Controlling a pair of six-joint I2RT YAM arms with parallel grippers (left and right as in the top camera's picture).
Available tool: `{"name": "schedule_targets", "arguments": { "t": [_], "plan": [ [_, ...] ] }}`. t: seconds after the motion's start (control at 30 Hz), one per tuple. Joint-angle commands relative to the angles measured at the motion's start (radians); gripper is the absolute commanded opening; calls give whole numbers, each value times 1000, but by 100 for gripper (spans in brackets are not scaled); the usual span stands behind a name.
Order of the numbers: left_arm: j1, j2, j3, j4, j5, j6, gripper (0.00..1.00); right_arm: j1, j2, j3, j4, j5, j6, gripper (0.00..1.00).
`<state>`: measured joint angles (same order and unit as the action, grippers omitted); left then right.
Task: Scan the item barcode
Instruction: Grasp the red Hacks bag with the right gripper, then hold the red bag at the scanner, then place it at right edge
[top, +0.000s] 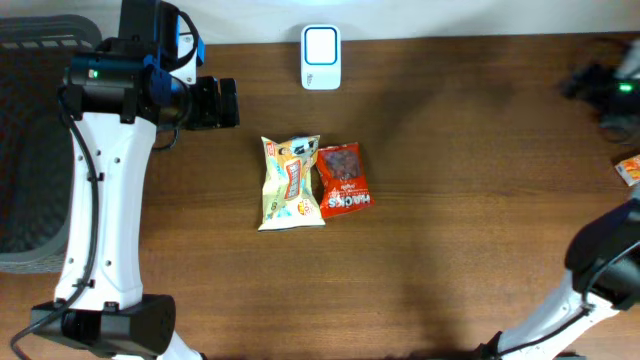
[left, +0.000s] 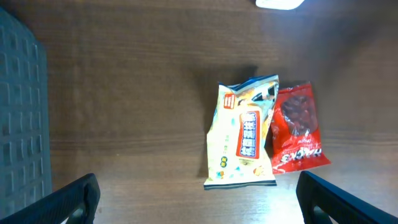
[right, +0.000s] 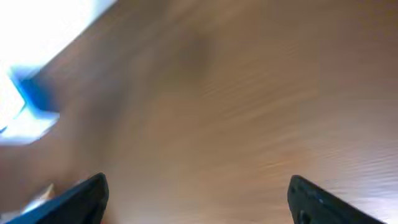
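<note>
Two snack bags lie side by side mid-table: a yellow bag (top: 291, 182) (left: 244, 135) and a red bag (top: 342, 180) (left: 296, 127), both flat and touching each other. A white scanner (top: 320, 57) (left: 280, 3) stands at the table's far edge. My left gripper (top: 228, 102) (left: 199, 193) hovers left of the bags, open and empty. My right gripper (top: 592, 85) (right: 199, 193) is at the far right of the table, open, with only bare blurred wood between its fingers. No barcode shows in any view.
A dark grey mesh basket (top: 30, 150) (left: 22, 124) fills the left side. A small orange pack (top: 630, 168) lies at the right edge. A blurred white and blue shape (right: 25, 106) sits left in the right wrist view.
</note>
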<state>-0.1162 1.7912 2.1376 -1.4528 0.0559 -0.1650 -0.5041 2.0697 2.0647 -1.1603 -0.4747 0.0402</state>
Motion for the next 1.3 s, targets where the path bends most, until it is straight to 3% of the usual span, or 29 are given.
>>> {"name": "schedule_targets", "arguments": {
  "t": [0.0,0.07,0.17,0.23,0.3,0.33,0.53,0.6,0.73,0.8,0.83,0.87,0.97,1.03,1.1,1.13,1.17,1.27],
  "plan": [
    [2,-9,4,1,8,-5,99,195,39,-48,-138,-221,-257,91],
    [2,-9,4,2,8,-5,99,347,60,-132,-137,-221,-278,91],
    [2,-9,4,2,8,-5,99,568,67,-270,-6,-165,-285,91],
    [2,-9,5,2,8,-5,99,699,67,-310,70,-122,-237,91],
    [2,-9,5,2,8,-5,99,804,67,-311,153,106,-74,93],
    [2,-9,4,2,8,-5,99,841,67,-311,175,174,4,95],
    [2,-9,4,2,8,-5,99,967,105,-317,193,367,103,95],
    [2,-9,4,2,8,-5,99,978,127,-330,197,382,119,86],
    [2,-9,5,2,8,-5,99,980,145,-407,249,382,119,53],
    [2,-9,4,2,8,-5,99,980,145,-422,261,383,119,26],
    [2,-9,4,2,8,-5,99,980,143,-412,258,383,119,8],
    [2,-9,4,2,8,-5,99,979,142,-395,252,382,119,4],
    [2,-9,4,2,8,-5,99,953,141,-282,178,364,119,4],
    [2,-9,5,2,8,-5,99,896,141,-166,93,225,119,4],
    [2,-9,4,2,8,-5,99,817,141,-91,64,-71,118,4],
    [2,-9,4,2,8,-5,99,760,141,-80,95,-261,119,4],
    [2,-9,4,2,8,-5,99,729,142,-80,126,-325,119,4],
    [2,-9,4,2,8,-5,99,692,142,-80,289,-328,127,4]
  ]
}}
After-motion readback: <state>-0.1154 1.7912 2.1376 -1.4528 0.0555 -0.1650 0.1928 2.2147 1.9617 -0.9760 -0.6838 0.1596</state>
